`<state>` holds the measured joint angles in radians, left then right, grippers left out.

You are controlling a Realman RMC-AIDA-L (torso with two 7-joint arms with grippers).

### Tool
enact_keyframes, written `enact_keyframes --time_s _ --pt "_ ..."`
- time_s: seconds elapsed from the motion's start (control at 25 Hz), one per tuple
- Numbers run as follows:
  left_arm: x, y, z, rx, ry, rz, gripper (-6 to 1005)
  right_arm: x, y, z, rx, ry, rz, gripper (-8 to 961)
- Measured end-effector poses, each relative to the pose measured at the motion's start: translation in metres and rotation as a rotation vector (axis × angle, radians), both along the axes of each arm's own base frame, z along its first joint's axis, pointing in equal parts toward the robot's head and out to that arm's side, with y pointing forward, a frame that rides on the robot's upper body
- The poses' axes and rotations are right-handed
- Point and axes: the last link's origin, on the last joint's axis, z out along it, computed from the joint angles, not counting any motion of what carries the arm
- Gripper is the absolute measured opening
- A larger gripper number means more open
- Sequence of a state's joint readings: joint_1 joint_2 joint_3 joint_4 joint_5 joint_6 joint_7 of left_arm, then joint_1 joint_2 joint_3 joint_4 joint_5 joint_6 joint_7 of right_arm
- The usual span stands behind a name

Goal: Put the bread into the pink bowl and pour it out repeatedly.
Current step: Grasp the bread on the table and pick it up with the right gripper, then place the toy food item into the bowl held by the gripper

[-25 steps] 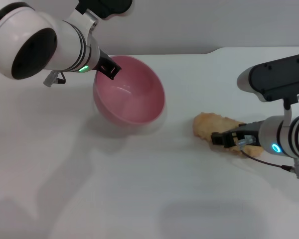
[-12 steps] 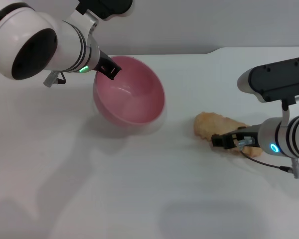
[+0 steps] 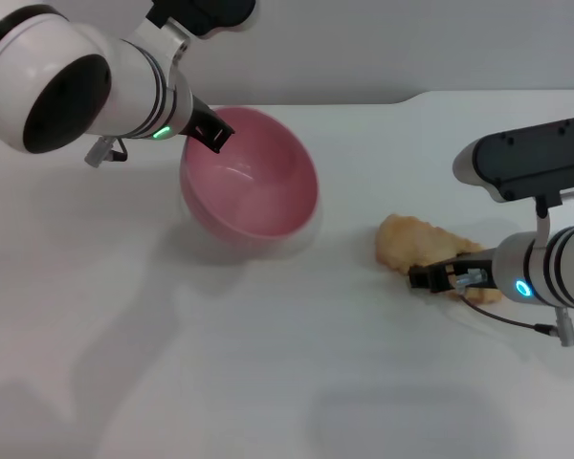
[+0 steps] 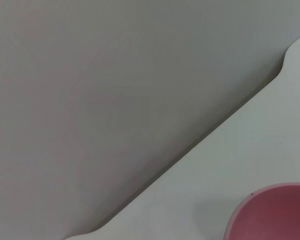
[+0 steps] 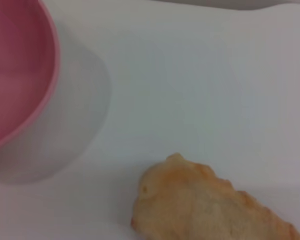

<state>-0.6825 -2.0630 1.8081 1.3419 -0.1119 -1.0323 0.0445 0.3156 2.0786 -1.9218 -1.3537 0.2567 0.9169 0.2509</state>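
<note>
Left gripper (image 3: 213, 134): pinched on the rim of the pink bowl (image 3: 253, 196), upper left, bowl tilted
Right gripper (image 3: 438, 278): at the bread (image 3: 411, 241), right of centre; finger state cannot be told
Risk: loaf may be nudged away if gripped off-centre

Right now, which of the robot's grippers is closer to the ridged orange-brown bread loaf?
The right gripper: it is at the ridged orange-brown bread loaf on the white table. The left gripper is far off, at the glossy pink bowl's rim.

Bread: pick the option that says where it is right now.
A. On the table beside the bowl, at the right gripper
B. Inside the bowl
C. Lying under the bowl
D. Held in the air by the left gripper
A. The bread lies on the table, apart from the empty bowl, with the right gripper at it; the left gripper is at the bowl's rim.
</note>
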Motion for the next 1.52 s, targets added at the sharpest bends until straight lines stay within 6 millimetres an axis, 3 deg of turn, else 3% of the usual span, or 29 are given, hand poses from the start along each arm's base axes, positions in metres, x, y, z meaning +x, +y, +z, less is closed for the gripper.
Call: enact_keyframes --time_s 0.28,0.56,0.8,1.16,1.52 --pt "0.0 0.0 0.0 0.0 0.0 0.001 31 0.003 0.002 0.0 -0.011 -0.019 0.01 608" --pt "0.0 0.0 0.0 0.0 -0.001 0.0 30 -0.005 0.003 0.004 -0.014 -0.022 0.046 500" --pt "-0.002 -0.001 0.0 0.0 0.0 0.004 30 -0.018 0.006 0.021 0.031 -0.028 0.086 450" --pt "-0.003 -0.001 0.0 -0.002 -0.003 0.008 31 -0.045 0.004 0.042 0.08 -0.043 0.158 407" --pt "0.001 -0.004 -0.009 -0.018 -0.014 -0.014 31 -0.093 0.0 0.068 0.136 -0.039 0.284 308"
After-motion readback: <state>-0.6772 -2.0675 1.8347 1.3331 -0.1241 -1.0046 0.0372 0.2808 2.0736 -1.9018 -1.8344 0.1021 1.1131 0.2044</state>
